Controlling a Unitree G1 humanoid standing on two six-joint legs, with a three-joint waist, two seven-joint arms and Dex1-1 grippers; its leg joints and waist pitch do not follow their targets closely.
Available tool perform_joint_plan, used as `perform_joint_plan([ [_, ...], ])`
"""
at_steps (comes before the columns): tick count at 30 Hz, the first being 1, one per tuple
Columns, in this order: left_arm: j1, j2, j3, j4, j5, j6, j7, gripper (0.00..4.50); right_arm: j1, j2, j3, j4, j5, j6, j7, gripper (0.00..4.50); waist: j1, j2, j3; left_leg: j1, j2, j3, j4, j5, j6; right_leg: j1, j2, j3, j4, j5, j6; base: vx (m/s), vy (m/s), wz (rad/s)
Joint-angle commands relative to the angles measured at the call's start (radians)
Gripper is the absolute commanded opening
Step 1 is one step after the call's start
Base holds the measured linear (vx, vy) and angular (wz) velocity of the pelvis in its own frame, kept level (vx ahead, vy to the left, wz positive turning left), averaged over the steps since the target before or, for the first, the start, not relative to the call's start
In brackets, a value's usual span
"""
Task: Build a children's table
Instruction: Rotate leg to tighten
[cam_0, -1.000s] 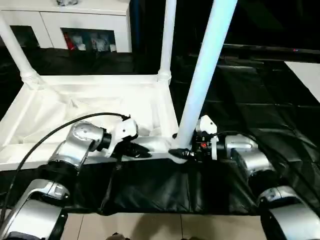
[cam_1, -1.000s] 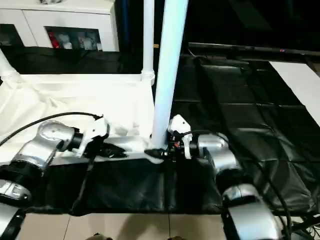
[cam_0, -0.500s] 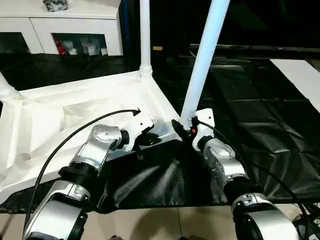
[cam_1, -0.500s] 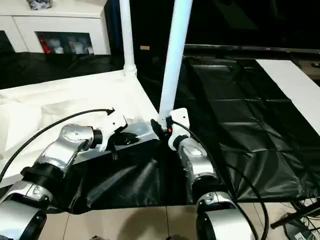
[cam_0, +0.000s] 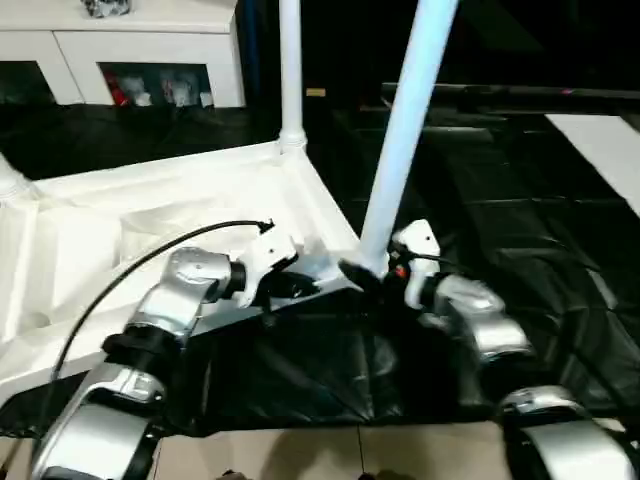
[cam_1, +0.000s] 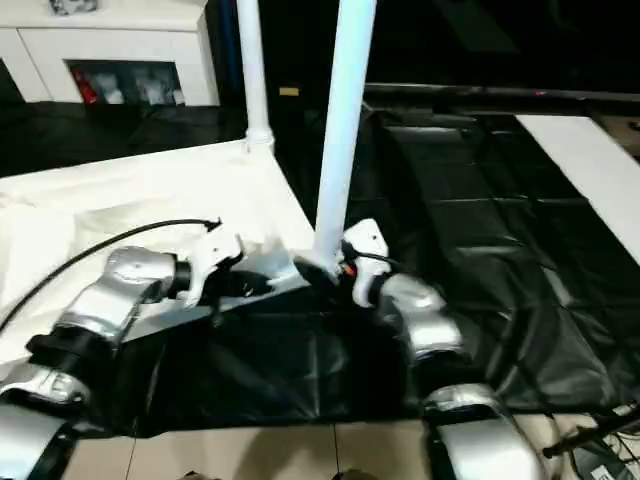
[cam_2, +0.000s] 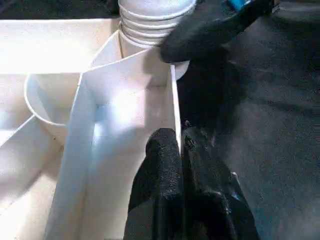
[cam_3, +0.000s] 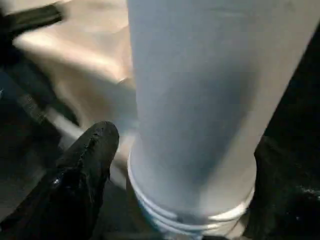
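— White plastic everywhere. Where is the children's table sitting?

— The table top (cam_0: 150, 220) is lying upside down on the black-covered work table (cam_0: 520, 230), ribbed underside facing up. One leg (cam_0: 290, 70) is standing upright in the far corner socket, and another leg (cam_0: 400, 150) is rising, slightly tilted, from the near corner socket (cam_2: 150, 25) just in front of me.

— And your left gripper?

— My left gripper (cam_2: 181, 150) is pressing its two black fingers together on the thin side wall of the top, one finger inside the wall and one outside, close to that near corner.

— The right one?

— My right gripper (cam_3: 192, 175) is sitting at the ringed base of the near leg with its fingers (cam_3: 82, 170) spread wide, one on each side of the tube. I am not gripping the leg; there is a gap showing beside the finger.
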Motion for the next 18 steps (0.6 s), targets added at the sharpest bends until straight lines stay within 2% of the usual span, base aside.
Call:
perform_joint_plan([
  [1,0.009,0.013,-0.032,0.01,-0.017,-0.034,-0.114,0.0,-0.006,-0.014,0.054,0.006,-0.016,0.019,0.109,3.9,0.007,-0.001,-0.075,0.002,0.037,-0.008,-0.056,-0.132,0.094,0.052,-0.054,0.043,-0.044,-0.067,-0.291,0.0,0.0,0.0],
  [3,0.009,0.022,-0.032,0.004,-0.026,-0.035,-0.142,0.0,-0.01,-0.022,0.059,0.009,-0.018,0.016,0.132,3.9,0.009,0.002,-0.075,0.002,0.038,-0.007,-0.056,-0.131,0.096,0.051,-0.054,0.043,-0.043,-0.063,-0.297,0.0,0.0,0.0],
  [4,0.006,0.031,-0.029,-0.001,-0.037,-0.023,-0.165,0.0,-0.017,-0.033,0.068,0.015,-0.019,0.012,0.166,3.9,0.014,-0.003,-0.071,0.003,0.04,-0.006,-0.057,-0.151,0.087,0.049,-0.056,0.043,-0.046,-0.092,-0.296,0.0,0.0,0.0],
  [7,0.003,0.058,-0.043,-0.004,-0.037,-0.025,-0.211,0.0,-0.027,-0.042,0.075,0.017,-0.006,0.02,0.225,3.9,0.02,-0.002,-0.067,0.009,0.043,-0.007,-0.061,-0.198,0.059,0.044,-0.056,0.045,-0.054,-0.174,-0.279,0.0,0.0,0.0],
  [8,0.003,0.065,-0.046,-0.007,-0.038,-0.026,-0.223,0.0,-0.03,-0.043,0.076,0.017,-0.003,0.026,0.243,3.65,0.02,-0.001,-0.066,0.009,0.043,-0.007,-0.062,-0.203,0.053,0.044,-0.057,0.045,-0.054,-0.185,-0.277,0.0,0.0,0.0],
  [9,0.005,0.068,-0.048,-0.011,-0.042,-0.02,-0.232,0.0,-0.031,-0.045,0.078,0.015,-0.001,0.032,0.262,3.65,0.021,-0.001,-0.066,0.009,0.044,-0.008,-0.063,-0.208,0.049,0.044,-0.057,0.046,-0.055,-0.194,-0.273,0.0,0.0,0.0],
  [10,0.004,0.07,-0.051,-0.014,-0.046,-0.015,-0.242,0.0,-0.033,-0.051,0.086,0.013,-0.003,0.038,0.291,3.58,0.023,-0.006,-0.065,0.01,0.044,-0.008,-0.064,-0.217,0.039,0.043,-0.057,0.046,-0.056,-0.21,-0.268,0.0,0.0,0.0],
  [15,-0.005,0.071,-0.052,0.005,-0.038,-0.028,-0.238,0.0,-0.037,-0.047,0.1,0.02,-0.007,0.037,0.314,3.2,0.026,0.0,-0.065,0.012,0.044,-0.008,-0.063,-0.228,0.027,0.041,-0.059,0.048,-0.056,-0.221,-0.265,0.0,0.0,0.0],
  [18,-0.009,0.066,-0.049,0.014,-0.039,-0.031,-0.239,0.0,-0.032,-0.042,0.102,0.015,0.001,0.044,0.33,2.98,0.027,0.0,-0.066,0.011,0.044,-0.009,-0.065,-0.229,0.019,0.042,-0.058,0.047,-0.056,-0.224,-0.26,0.0,0.0,0.0],
])
